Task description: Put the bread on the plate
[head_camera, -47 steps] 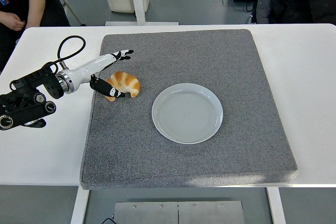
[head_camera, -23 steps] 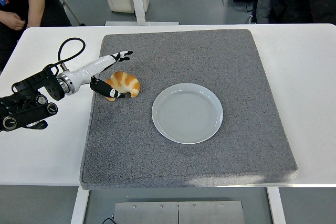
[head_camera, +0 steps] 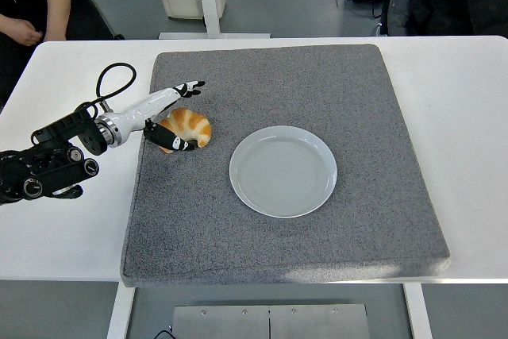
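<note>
1. Head view: we see the golden-brown croissant-shaped bread (head_camera: 189, 125) lying on the grey felt mat (head_camera: 317, 260), left of the round pale-grey ceramic plate (head_camera: 283, 171) and apart from it.
2. Head view: the white-and-black left hand (head_camera: 169, 115) has its fingers spread around the bread's left side, not yet clamped.

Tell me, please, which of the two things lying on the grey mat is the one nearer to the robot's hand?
The croissant, lying on the mat's left part with the left hand right around it. The empty round plate sits apart, toward the mat's middle, with nothing touching it.
</note>
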Action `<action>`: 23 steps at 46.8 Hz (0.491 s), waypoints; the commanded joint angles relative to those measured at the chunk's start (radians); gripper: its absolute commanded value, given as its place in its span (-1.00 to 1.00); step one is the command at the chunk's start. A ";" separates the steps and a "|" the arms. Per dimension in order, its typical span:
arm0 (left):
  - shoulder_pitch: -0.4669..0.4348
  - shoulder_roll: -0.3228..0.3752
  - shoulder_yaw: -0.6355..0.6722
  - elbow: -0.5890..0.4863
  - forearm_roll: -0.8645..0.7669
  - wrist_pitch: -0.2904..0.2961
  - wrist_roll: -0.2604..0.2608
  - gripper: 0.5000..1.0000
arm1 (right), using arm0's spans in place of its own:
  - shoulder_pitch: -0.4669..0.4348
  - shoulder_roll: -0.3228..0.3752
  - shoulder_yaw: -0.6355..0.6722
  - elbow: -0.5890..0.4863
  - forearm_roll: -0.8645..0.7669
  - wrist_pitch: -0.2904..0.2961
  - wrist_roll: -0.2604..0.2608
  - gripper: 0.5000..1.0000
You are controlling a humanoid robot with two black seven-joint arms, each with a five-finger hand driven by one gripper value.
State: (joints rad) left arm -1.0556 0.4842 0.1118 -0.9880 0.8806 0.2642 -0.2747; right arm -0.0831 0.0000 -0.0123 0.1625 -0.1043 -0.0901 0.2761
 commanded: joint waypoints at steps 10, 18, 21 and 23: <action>0.000 -0.001 0.000 0.000 0.000 0.000 0.000 0.66 | 0.000 0.000 0.002 0.000 0.000 0.000 0.000 1.00; 0.003 -0.006 0.002 0.000 0.000 0.000 0.000 0.60 | 0.000 0.000 0.002 0.000 0.000 0.000 0.000 1.00; 0.008 -0.006 0.002 0.000 0.000 0.000 0.000 0.56 | 0.000 0.000 0.002 0.000 0.000 0.000 0.000 1.00; 0.011 -0.006 0.003 0.000 0.001 0.000 0.000 0.49 | 0.000 0.000 0.002 0.000 0.000 0.000 0.000 1.00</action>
State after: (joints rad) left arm -1.0499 0.4779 0.1140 -0.9879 0.8805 0.2638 -0.2750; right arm -0.0828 0.0000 -0.0107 0.1625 -0.1043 -0.0907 0.2761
